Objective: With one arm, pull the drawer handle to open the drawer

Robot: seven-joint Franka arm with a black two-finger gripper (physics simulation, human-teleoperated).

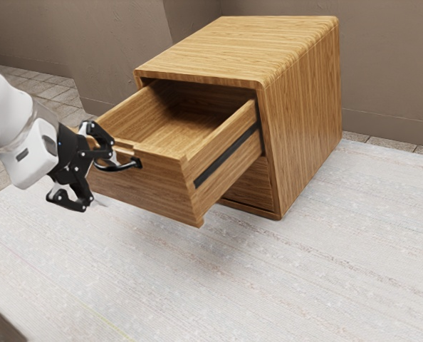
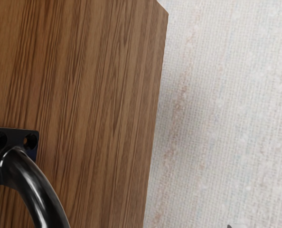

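Wooden and light brown, the drawer stands pulled far out of the cabinet, with its front toward the exterior view's left. The black handle on that front lies between the fingers of the claw, which are spread wide and grip nothing. In the wrist view the straight bottom edge of the front meets the pale ground, which lies open beside the cabinet.

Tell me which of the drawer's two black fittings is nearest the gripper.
The curved handle on the drawer front, right at the gripper. The other, a straight rail, runs along the drawer's side toward the cabinet.
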